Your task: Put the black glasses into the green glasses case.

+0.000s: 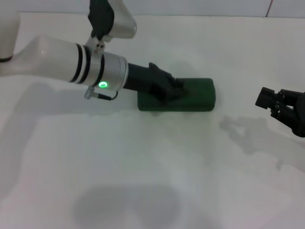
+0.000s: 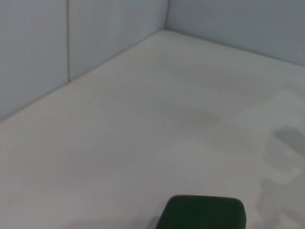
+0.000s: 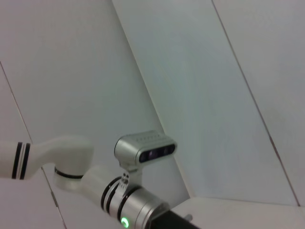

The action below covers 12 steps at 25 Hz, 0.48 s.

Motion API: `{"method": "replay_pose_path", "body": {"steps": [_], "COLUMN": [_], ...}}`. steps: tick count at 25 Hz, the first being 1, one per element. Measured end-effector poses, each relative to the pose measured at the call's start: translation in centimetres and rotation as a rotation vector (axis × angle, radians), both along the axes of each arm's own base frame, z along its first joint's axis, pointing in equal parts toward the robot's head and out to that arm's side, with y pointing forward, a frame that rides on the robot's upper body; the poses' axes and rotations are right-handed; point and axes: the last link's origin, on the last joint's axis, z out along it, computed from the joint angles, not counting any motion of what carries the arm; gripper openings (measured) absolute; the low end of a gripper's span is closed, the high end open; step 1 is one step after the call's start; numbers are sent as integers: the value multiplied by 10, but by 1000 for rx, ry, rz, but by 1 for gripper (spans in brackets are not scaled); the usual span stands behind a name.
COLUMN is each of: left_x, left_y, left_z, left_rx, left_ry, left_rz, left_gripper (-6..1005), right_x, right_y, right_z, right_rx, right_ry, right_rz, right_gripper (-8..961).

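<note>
The green glasses case (image 1: 198, 97) lies flat on the white table at centre, its lid down. My left gripper (image 1: 172, 88) reaches in from the left and moves just over the case's left half, covering part of the lid. In the left wrist view only one rounded end of the green case (image 2: 205, 213) shows, on the table. The black glasses are hidden or out of view in all three views. My right gripper (image 1: 272, 102) hangs above the table at the right edge, well clear of the case.
The white table (image 1: 143, 167) stretches bare in front of the case, bounded by pale walls (image 2: 33, 57) at the back and side. The right wrist view shows the left arm's forearm and its wrist camera (image 3: 144, 148) against the wall.
</note>
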Motion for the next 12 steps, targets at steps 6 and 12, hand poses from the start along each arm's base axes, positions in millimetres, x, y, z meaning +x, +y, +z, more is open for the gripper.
{"method": "replay_pose_path", "body": {"steps": [6,12], "left_x": [1,15], "left_y": [-11,-30], "left_z": [-9,15], "left_rx": [-17,32], "left_ry": [-28,-194], "left_rz": [-6,-105], "left_gripper": [241,243], "right_x": [-1,3], "right_y": [1,-5], "right_z": [0,-4], "right_rx": [-1,-51], "right_ry": [-2,-60], "right_rz": [3,37], "right_gripper": [205,214]}}
